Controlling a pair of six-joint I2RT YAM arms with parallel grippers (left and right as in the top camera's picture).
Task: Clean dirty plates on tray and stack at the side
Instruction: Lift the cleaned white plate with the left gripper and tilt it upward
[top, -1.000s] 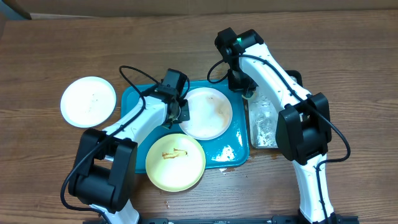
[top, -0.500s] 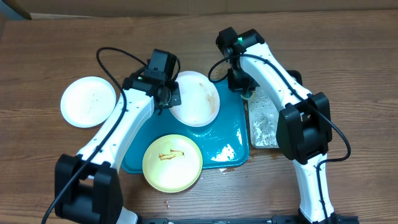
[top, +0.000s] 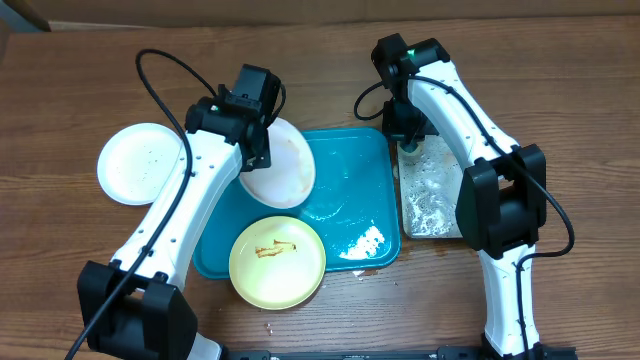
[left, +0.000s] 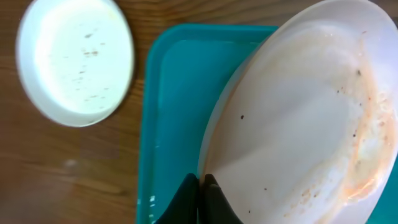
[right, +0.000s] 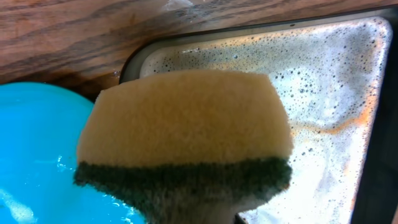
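The left gripper (left: 200, 186) pinches the rim of the smeared white plate (left: 298, 118). The plate tilts away toward 3 o'clock from the fingers, over the tray (top: 350, 180) at its 10 o'clock corner. The right gripper (top: 410, 142) clasps a sponge (right: 186, 130) at the black tray (right: 329, 93), near its 11 o'clock corner.

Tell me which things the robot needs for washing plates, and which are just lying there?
For the job: teal tray; smeared white plate in the left claw; second white plate, off the tray; yellow-green plate; sponge in the right claw; black tray of foamy water.

Just there: wooden table; tan board along the far edge.
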